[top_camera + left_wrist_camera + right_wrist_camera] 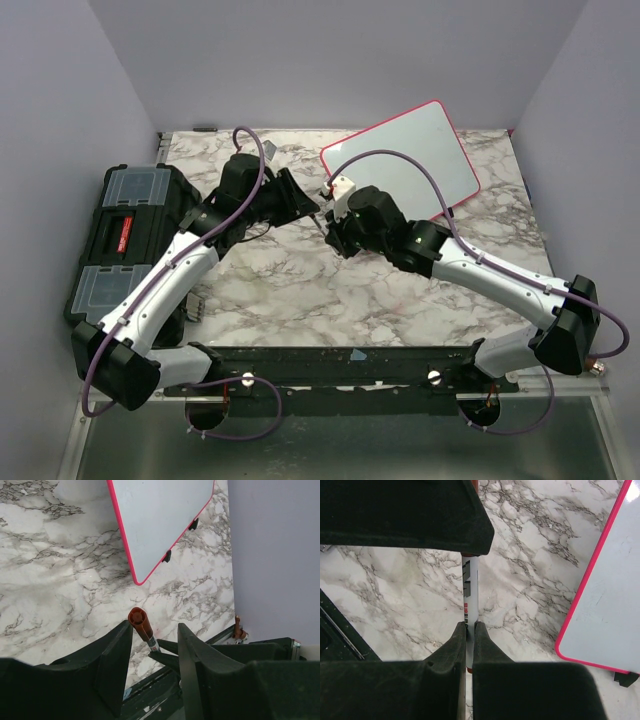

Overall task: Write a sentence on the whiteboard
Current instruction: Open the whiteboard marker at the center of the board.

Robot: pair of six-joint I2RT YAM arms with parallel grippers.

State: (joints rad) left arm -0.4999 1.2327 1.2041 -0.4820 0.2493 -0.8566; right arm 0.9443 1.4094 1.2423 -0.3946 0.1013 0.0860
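Jaws on your right gripper [470, 626] pinch the marker [470, 592], the left gripper [155, 630] has its own spread round the cap [138, 620]: this looks like uncapping, so squeeze, then pull straight off

I see a white whiteboard [405, 150] rimmed pink-red at far right, a grey-veined white marble table [300, 290], a black toolbox [125, 240] left, and a white marker [470, 595] capped rusty red.

Glossy whiteboard [410, 140], pink-red rim, rounded corners, face up, skewed, far right on marble table [290, 290]
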